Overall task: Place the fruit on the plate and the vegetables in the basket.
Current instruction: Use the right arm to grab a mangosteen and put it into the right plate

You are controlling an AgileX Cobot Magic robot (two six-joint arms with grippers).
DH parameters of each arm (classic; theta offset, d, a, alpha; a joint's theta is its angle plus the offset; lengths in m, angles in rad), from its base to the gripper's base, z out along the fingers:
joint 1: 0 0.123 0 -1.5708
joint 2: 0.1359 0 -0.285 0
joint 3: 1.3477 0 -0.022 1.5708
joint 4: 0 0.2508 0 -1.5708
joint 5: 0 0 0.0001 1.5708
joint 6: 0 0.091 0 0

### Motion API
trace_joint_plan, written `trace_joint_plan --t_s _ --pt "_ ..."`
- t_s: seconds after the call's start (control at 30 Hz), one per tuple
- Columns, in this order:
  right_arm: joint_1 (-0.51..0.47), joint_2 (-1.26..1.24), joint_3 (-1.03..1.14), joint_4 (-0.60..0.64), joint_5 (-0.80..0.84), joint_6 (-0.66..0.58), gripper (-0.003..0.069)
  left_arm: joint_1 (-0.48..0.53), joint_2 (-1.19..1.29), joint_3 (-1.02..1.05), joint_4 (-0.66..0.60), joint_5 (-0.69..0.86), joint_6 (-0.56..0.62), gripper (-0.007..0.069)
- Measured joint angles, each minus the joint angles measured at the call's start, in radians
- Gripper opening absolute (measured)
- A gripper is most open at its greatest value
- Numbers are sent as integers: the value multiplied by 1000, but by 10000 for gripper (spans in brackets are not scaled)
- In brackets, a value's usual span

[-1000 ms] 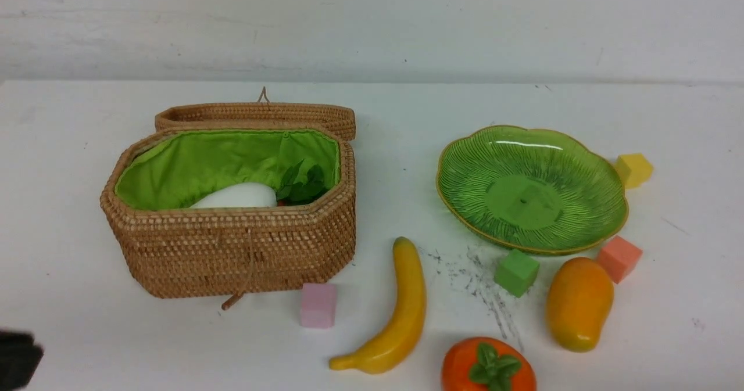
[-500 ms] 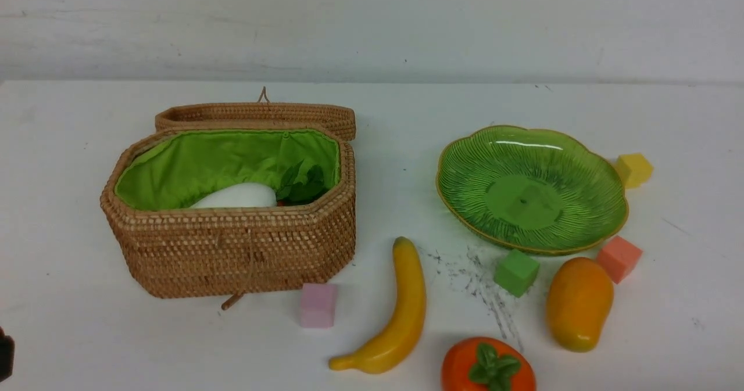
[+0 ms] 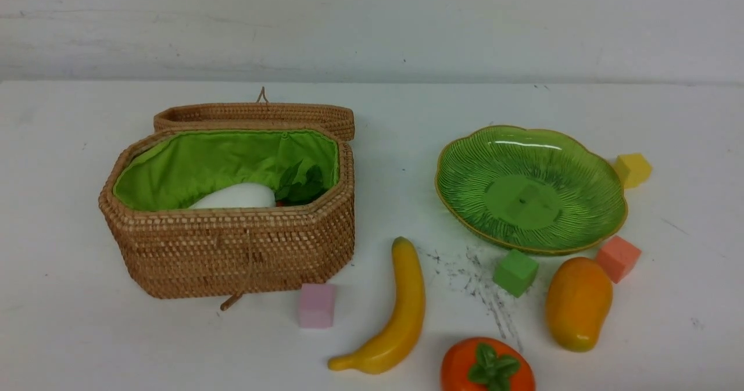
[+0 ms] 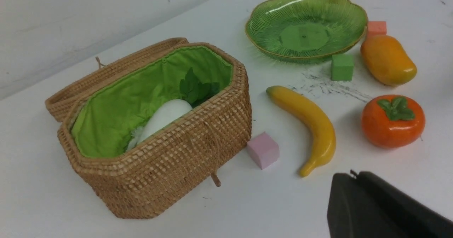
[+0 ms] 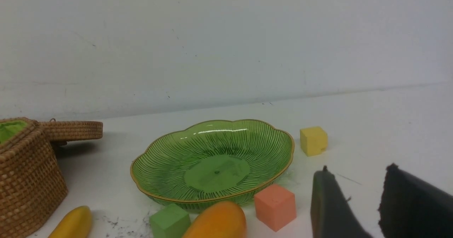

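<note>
Black and pressed shut with nothing in it, the left tool [image 4: 354,181] shows only at the edge of its own wrist view, above the white worktop [image 3: 58,333].

On the left of the worktop stands the brown woven basket [image 3: 232,251]. Its lid [image 3: 256,114] is thrown back and lies flat behind it. Inside, against the bright green lining, lies the white eggplant [image 3: 235,196]. Just to its right is a tuft of green leaves [image 3: 302,185] with a speck of red under them; the rest of that vegetable is hidden by the basket wall.

A pink cube [image 3: 317,305] sits just off the basket's front right corner. Next comes the banana [image 3: 401,309], lying on the worktop with its stalk end toward the robot. The orange-red fruit [image 3: 487,368] sits at the near edge, its leafy top up.

Dark scuff marks [image 3: 482,286] cross the worktop between the banana and a green cube [image 3: 515,272], which lies just in front of the plate [image 3: 465,170]. The plate holds nothing.

The mango [image 3: 578,302] lies in front of the plate, near its right side, apart from its rim. A salmon cube [image 3: 618,257] sits just behind the mango, and a yellow cube [image 3: 633,169] sits at the plate's far right edge.

The right tool [image 5: 357,181] has its jaws partly apart around empty air, well above the worktop.
</note>
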Motion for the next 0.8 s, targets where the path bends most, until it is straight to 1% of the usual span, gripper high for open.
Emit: trace_joint_plan --t_s 0.07,0.17,0.2,0.27,0.3,0.33,0.43,0.47,0.5,0.53,0.6,0.67,0.8 --pt "0 0 0 0 0 0 245 7 -47 46 40 -61 -75 -13" --pt "0 0 0 0 0 0 245 68 -117 171 136 -165 -271 -11" --pt "0 0 0 0 0 0 245 74 -122 181 152 -173 -287 -11" --pt "0 0 0 0 0 0 245 151 -189 334 259 -280 -496 -9" --pt "0 0 0 0 0 0 245 156 -201 347 267 -297 -511 -9" --pt "0 0 0 0 0 0 245 199 -256 460 332 -367 -635 -9" --pt "0 0 0 0 0 0 245 237 -327 605 381 -496 -763 -8" --pt "0 0 0 0 0 0 245 239 -329 625 385 -504 -769 -7" --pt "0 0 0 0 -2 0 245 248 -334 694 398 -570 -802 -6" --pt "0 0 0 0 -1 0 245 252 -334 739 402 -596 -811 -5" --pt "0 0 0 0 -2 0 245 254 -334 779 408 -606 -820 -5" --pt "0 0 0 0 -2 0 245 254 -334 789 413 -594 -820 -3" --pt "0 0 0 0 -1 0 245 254 -334 793 417 -506 -791 -1"
